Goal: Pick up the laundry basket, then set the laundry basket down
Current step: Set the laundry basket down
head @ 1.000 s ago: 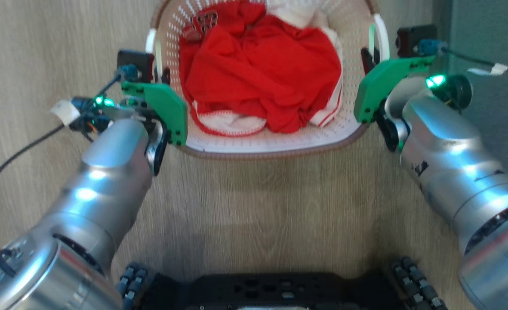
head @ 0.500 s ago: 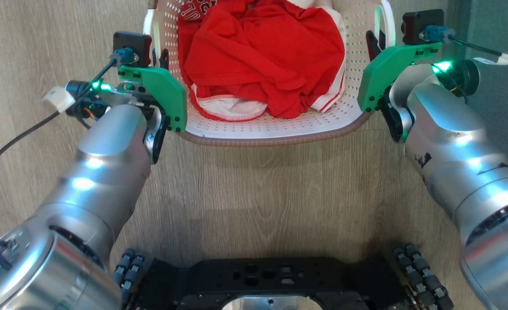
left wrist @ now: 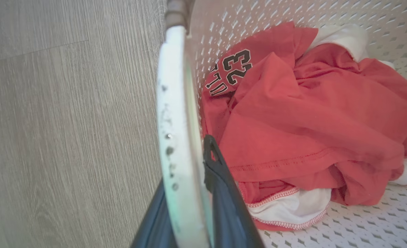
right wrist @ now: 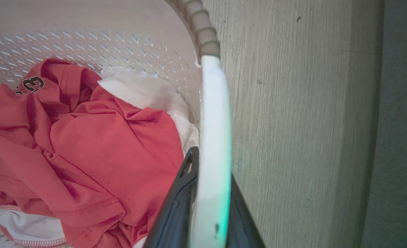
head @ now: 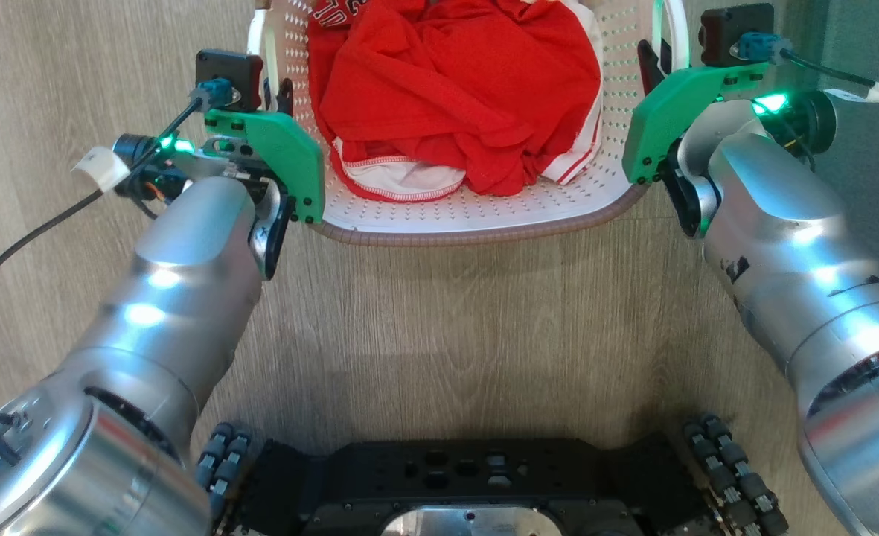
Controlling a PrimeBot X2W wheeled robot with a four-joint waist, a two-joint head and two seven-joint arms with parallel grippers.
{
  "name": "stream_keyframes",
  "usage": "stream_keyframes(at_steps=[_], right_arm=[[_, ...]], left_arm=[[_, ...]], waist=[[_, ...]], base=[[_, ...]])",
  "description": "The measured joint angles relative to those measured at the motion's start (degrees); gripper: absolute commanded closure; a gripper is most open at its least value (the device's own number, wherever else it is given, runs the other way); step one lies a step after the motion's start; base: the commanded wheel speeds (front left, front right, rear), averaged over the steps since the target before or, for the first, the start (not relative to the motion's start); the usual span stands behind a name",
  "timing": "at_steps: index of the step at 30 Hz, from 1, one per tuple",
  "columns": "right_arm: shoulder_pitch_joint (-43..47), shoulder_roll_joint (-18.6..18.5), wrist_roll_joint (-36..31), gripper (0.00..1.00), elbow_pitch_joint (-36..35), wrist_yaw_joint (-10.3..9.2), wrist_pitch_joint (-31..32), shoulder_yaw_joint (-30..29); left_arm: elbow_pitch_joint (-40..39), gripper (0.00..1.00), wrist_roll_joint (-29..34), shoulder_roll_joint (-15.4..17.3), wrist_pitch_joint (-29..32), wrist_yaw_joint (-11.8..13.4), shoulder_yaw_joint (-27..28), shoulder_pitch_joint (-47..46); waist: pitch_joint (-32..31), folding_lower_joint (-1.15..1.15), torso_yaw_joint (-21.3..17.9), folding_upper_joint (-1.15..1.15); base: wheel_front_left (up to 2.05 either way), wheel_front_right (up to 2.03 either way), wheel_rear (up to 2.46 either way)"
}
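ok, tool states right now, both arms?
Left tool: closed on the laundry basket by its left handle.
Right tool: closed on the right handle.

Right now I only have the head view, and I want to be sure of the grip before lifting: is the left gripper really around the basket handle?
Observer: Yes. In the left wrist view, the left gripper has the left handle of the laundry basket between its fingers, one inside the wall and one outside.
Operator: And the right side?
Observer: Same. The right gripper straddles the right handle, with both fingers close against it.
Operator: Any cloth caught in the jaws?
Observer: None that I can see. The red shirt lies past the inner left finger, not between it and the handle.
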Motion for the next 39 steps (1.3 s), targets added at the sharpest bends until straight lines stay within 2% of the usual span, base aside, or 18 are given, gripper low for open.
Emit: stream_keyframes(at_steps=[6,7,9,10,12,13,15,29,35,39], right_arm=[[0.02,0.00,-0.46,1.00,-0.37,0.00,0.00,-0.16],[0.04,-0.01,-0.46,0.90,-0.49,0.00,0.00,-0.18],[0.02,-0.04,-0.49,0.75,-0.82,0.00,0.00,-0.19],[0.00,-0.10,-0.68,0.64,-0.98,0.00,-0.01,-0.19],[0.00,-0.19,-1.00,0.50,-1.01,0.00,-0.01,-0.30],[0.00,-0.24,-1.00,0.31,-1.03,0.00,-0.01,-0.38],[0.00,-0.35,-1.10,0.00,-1.03,0.00,-0.01,-0.53],[0.08,-0.46,-5.06,0.00,-3.55,0.00,-0.01,-4.76],[0.94,-0.47,-8.73,0.00,-6.33,0.00,-0.01,-9.13],[4.62,-0.47,-12.13,0.00,-8.59,0.00,-0.02,-12.46]], left_arm=[[0.07,1.00,-0.01,0.00,0.00,0.00,-0.01,-0.16],[0.08,0.79,-0.01,0.00,0.00,0.12,-0.01,-0.17],[0.18,0.71,-0.01,0.02,0.02,0.25,-0.14,-0.17],[0.25,0.68,-0.02,0.03,0.02,0.27,-0.11,-0.13],[0.30,0.52,-0.05,0.08,0.01,0.51,0.04,-0.14],[0.30,0.39,-0.20,0.08,0.01,0.64,0.16,-0.14],[0.32,0.00,-0.65,0.08,0.01,0.77,0.26,-0.14],[-0.90,0.00,-1.19,1.03,0.01,2.08,2.21,0.46],[-6.88,0.00,0.98,3.00,0.01,3.70,5.71,3.09],[-12.65,0.00,4.13,4.26,0.01,5.00,9.73,7.45]], waist=[[0.09,0.00,-0.13,0.00],[0.07,0.00,-0.21,0.00],[0.02,0.00,-0.29,0.00],[0.01,0.00,-0.32,0.00],[-0.04,0.00,-0.37,0.00],[-0.07,0.00,-0.40,0.00],[-0.13,0.00,-0.43,0.00],[-3.64,0.00,-1.00,0.00],[-7.05,0.00,-1.37,0.00],[-10.14,0.00,-1.51,0.00]], base=[[0.00,0.00,0.00],[0.00,0.00,0.00],[0.00,0.00,0.00],[0.00,0.00,0.00],[0.00,0.00,0.00],[0.00,0.00,0.00],[0.00,0.00,0.00],[0.00,0.00,0.00],[0.00,0.00,0.00],[0.00,0.00,0.00]])
